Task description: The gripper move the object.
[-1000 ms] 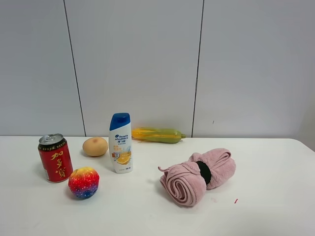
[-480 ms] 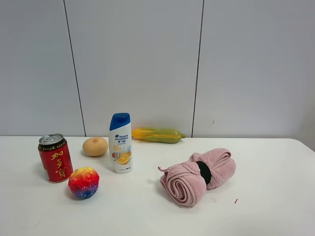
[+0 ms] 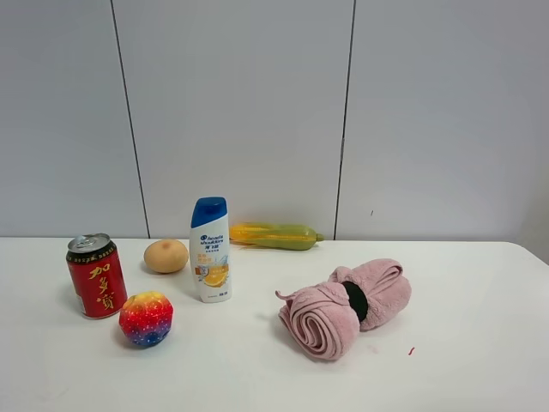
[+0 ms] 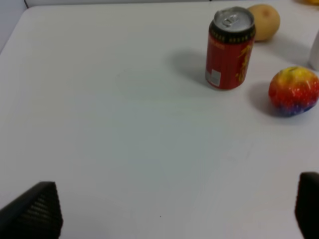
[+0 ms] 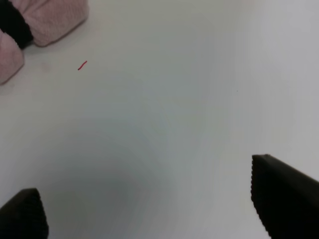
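The red drink can stands upright on the white table, at the left end of the row of items in the exterior view. Its body is red with yellow Chinese characters running vertically, a dark band under the rim, and a silver top with a pull tab; the left wrist view adds a small white label panel low on its side. A multicoloured ball lies just beside the can toward the front, a potato sits near it toward the wall, and the white shampoo bottle with a blue cap stands taller, nearby. The left gripper shows only two dark fingertips at the frame edges, spread wide apart over bare table, well clear of the can. The right gripper likewise shows two black fingertips set apart, holding nothing. A rolled pink towel is cut off at that frame's corner. Neither arm appears in the exterior view.
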You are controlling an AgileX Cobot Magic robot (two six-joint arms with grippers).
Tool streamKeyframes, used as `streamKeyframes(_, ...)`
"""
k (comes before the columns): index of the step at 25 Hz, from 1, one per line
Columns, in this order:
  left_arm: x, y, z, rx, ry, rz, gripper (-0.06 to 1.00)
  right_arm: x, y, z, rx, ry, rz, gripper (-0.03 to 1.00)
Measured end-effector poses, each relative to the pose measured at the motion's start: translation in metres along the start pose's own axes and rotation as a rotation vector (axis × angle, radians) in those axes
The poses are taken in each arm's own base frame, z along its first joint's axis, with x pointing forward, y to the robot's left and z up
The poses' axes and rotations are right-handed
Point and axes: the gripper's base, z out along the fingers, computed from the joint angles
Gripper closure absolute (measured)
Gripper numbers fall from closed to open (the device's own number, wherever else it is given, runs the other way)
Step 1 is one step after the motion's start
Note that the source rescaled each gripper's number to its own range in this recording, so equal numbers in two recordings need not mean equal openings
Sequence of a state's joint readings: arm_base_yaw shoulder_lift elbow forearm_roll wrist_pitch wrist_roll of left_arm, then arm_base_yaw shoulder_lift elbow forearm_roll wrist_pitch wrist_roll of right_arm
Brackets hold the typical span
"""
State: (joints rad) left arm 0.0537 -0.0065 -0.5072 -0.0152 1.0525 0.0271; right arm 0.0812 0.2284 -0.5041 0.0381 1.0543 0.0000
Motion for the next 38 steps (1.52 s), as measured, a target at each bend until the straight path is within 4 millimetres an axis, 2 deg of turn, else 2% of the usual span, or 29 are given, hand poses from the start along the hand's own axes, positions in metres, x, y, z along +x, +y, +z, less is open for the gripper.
streamKeyframes(4,0.000,0.000,0.000,0.000,0.000,0.000,-0.06,0.004,-0.002,-0.007,0.020,-0.049,0.008,0.31)
streamKeyframes(14,0.000,0.000,0.000,0.001,0.000,0.000,-0.06,0.005,-0.004,-0.009,0.086,-0.070,0.061,0.31)
streamKeyframes(21,0.000,0.000,0.000,0.001,0.000,0.000,-0.06,0.020,-0.002,-0.029,0.143,-0.228,0.089,0.31)
streamKeyframes(38,0.000,0.000,0.000,0.001,0.000,0.000,-0.06,0.021,-0.002,-0.029,0.144,-0.234,0.088,0.31)
